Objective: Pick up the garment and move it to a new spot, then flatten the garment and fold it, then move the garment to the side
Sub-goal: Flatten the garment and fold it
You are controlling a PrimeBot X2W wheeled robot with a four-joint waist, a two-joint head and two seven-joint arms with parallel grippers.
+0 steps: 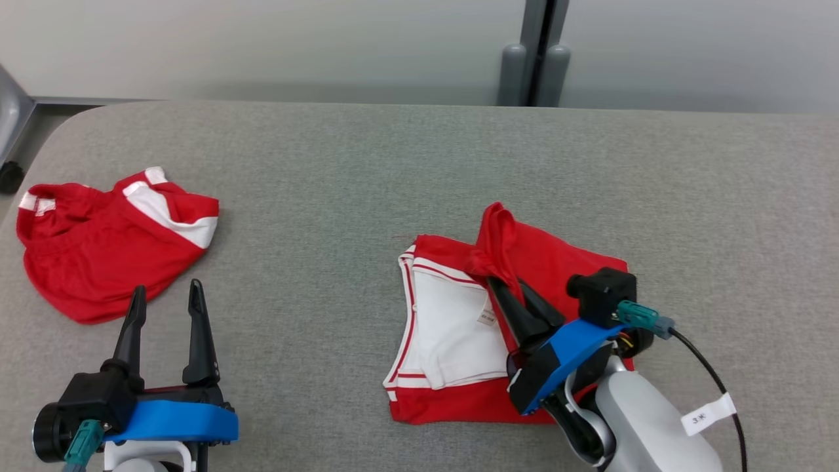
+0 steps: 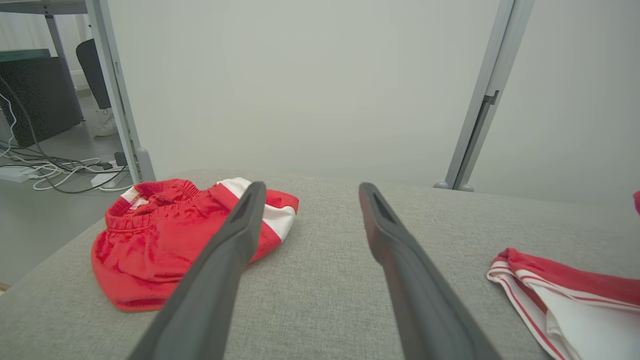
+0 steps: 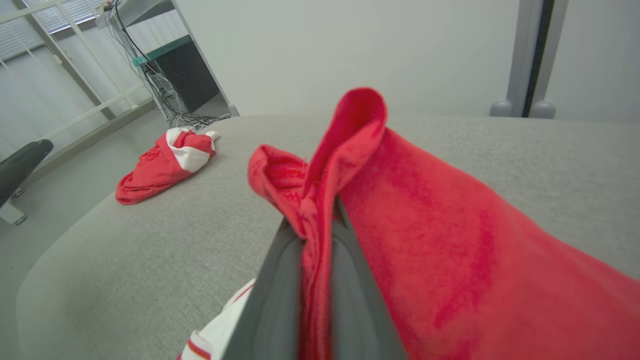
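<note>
The right tool (image 1: 505, 288) is clenched on a raised red flap of the garment (image 1: 564, 255), lying near the front edge of the surface (image 1: 393, 164). I think it should carry the flap low and straight over the white part. The left tool (image 1: 167, 295) stands released.

The left gripper (image 1: 166, 287) and right gripper (image 1: 506, 283) each carry 2 long, tapered, dark grey fingers. Behind the right fingers curves a bright blue plastic wrist bracket (image 1: 570, 344). Above that bracket sits a black boxy housing (image 1: 602, 288) with a teal plug (image 1: 639, 314). From the plug runs a thin black cable (image 1: 708, 373) bearing a white paper tag (image 1: 708, 414). Below the bracket is a smooth pale grey forearm (image 1: 649, 426).
</note>
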